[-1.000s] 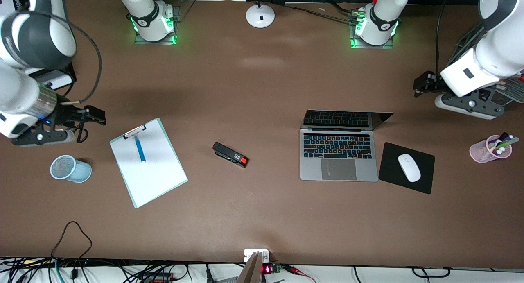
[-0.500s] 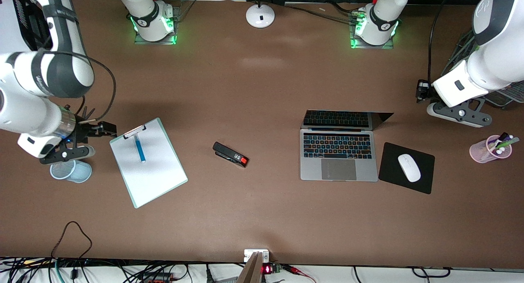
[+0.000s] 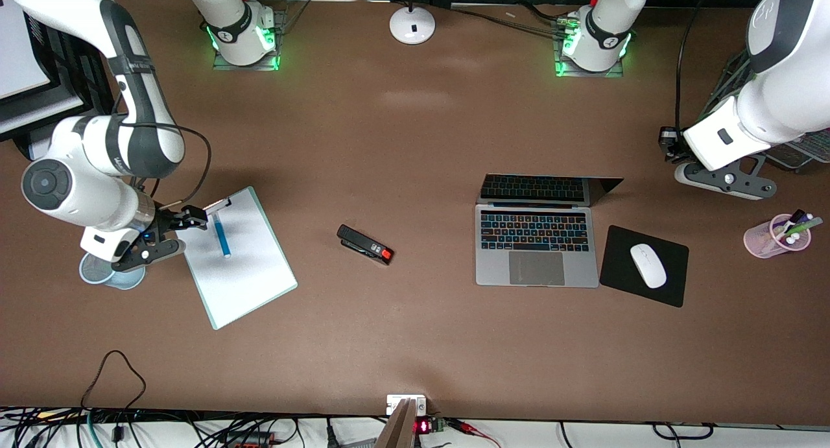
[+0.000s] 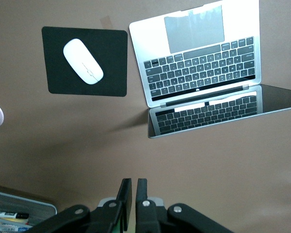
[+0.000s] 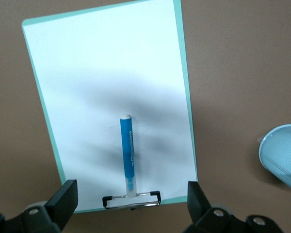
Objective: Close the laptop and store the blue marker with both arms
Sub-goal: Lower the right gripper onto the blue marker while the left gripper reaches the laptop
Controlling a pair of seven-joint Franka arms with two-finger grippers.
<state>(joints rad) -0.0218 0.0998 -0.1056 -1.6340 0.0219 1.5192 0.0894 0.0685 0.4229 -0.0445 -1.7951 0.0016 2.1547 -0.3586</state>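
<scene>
1. The laptop [image 3: 537, 240] is seen standing open on the tabletop toward the left arm's end, its keys lit in colours and its screen raised at the edge facing the robots' bases.
2. A black mouse pad [image 3: 644, 265] with a white mouse [image 3: 648, 265] on it is found just beside the laptop, toward the left arm's end of the table.
3. The blue marker [image 3: 221, 236] is seen lying on a white clipboard [image 3: 236, 260] toward the right arm's end of the table, with one end close to the metal clip [image 3: 214, 207].
4. The right gripper [image 3: 194, 218] is held over the clipboard's edge near the clip, with its fingers [image 5: 62, 202] spread wide on either side of the marker in the right wrist view; nothing is gripped.
5. A light-blue mesh cup [image 3: 110, 273] is partly covered by the right arm, on the tabletop just beside the clipboard.
6. The left gripper [image 3: 668, 146] is held above bare tabletop near the table's edge at the left arm's end, its fingers [image 4: 125, 196] drawn almost together with nothing between them.
7. A black stapler [image 3: 365, 245] is seen lying between the clipboard and the laptop.
8. A pink cup [image 3: 777, 235] of pens is seen close to the table edge at the left arm's end.
</scene>
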